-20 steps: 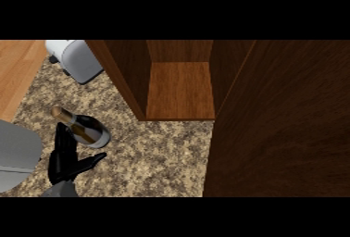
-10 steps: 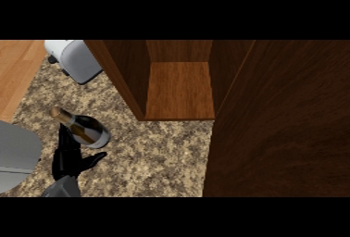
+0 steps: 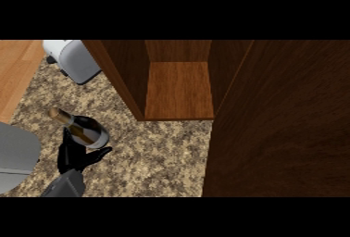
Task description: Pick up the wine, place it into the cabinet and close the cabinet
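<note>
Curling fingers (image 3: 71, 150) of left hand (image 3: 77, 157) round wine (image 3: 85, 131), low at left on speckled surface (image 3: 147, 148). Neck tilted up-left. Cabinet (image 3: 179, 90) open, well apart at upper right. Toaster (image 3: 74, 58) at top left.

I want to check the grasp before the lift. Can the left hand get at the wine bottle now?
Probably yes. The left hand is right beside the wine bottle on the counter, and nothing stands between them. Whether the fingers have closed round it cannot be told.
</note>
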You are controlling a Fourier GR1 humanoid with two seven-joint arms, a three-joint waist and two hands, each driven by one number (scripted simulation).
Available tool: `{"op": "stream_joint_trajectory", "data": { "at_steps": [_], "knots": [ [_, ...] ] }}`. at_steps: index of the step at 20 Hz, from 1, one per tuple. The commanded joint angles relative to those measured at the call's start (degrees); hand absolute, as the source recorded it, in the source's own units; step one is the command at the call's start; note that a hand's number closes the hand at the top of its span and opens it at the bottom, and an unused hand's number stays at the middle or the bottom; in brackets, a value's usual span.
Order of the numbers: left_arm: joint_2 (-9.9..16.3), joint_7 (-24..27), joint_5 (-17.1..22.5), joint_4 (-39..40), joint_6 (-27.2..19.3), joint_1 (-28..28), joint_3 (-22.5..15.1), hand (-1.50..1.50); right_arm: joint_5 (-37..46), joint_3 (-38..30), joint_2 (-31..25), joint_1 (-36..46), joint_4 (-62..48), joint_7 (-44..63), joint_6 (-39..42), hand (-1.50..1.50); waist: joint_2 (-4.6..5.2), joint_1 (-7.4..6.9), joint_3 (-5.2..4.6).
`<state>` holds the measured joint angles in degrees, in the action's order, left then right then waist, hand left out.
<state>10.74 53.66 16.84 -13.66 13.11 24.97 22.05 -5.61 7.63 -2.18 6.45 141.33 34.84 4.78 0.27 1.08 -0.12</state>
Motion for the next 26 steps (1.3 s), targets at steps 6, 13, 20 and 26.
{"op": "stream_joint_trajectory", "data": {
  "at_steps": [6,13,20,26],
  "knots": [
    [1.02,1.72,2.18,2.08,0.96,4.16,2.32,1.5,-4.16,-2.44,-0.87,0.53,4.2,3.18,0.06,-1.5,0.08,0.13,-0.01],
    [-0.1,0.17,2.12,2.83,2.35,6.06,1.61,1.5,-4.39,-1.49,-0.33,-4.06,4.59,-0.55,1.99,-1.5,0.16,0.55,0.0],
    [-1.43,-3.62,1.81,0.24,8.07,2.5,-1.14,1.5,3.08,4.22,2.0,-1.81,1.31,-0.05,-0.44,-1.5,-0.23,-0.75,0.07],
    [-4.07,-3.09,1.81,-4.74,10.65,-1.72,-3.5,1.5,-2.33,-3.52,0.1,-2.15,-3.58,-5.84,2.7,-1.5,-0.22,-0.96,0.12]
  ]
}}
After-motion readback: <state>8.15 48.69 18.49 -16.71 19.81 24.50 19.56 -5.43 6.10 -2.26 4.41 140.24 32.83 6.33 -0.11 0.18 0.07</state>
